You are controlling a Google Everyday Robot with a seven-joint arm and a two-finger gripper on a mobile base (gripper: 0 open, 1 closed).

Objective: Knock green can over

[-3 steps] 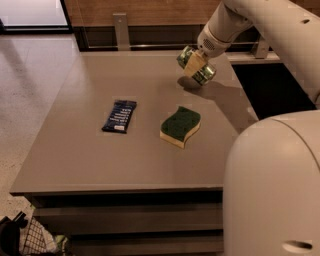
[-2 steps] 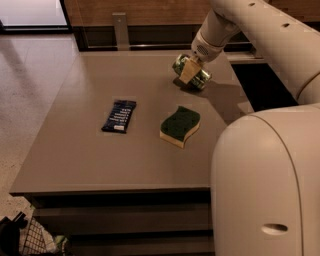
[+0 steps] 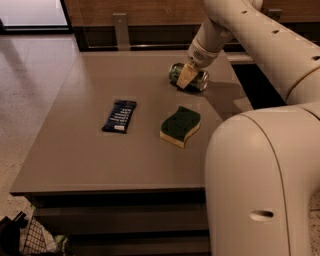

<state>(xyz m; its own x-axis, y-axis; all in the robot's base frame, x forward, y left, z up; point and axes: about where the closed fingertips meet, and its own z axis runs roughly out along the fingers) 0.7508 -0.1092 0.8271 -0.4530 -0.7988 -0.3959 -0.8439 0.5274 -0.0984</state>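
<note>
Matte grey-brown surface [image 3: 75, 150], flat and rectangular, on a pale speckled floor [image 3: 30, 65], with wood panelling [image 3: 150, 10] across the back. Reaching in from the upper right, a smooth cream plastic arm [image 3: 250, 35], rounded and tubular, ending in the claw [image 3: 185, 78] near the far edge. Directly at the claw, touching its tan tip: the green can [image 3: 198, 80], a small shiny metal cylinder, lying on its side on the surface. Long axis running roughly across the view, close to parallel with the far edge; one round end pointing toward the viewer's left, the silvery end poking out on the other side of the claw. The claw stands slightly open; cannot tell whether it has hold of the can.

Nearer the viewer than the claw, well apart: a wavy-edged sponge [image 3: 181, 122], rough dark green top over soft yellow foam. Further toward the viewer's left of the claw, a flat dark blue wrapped bar [image 3: 120, 115], glossy and oblong.
</note>
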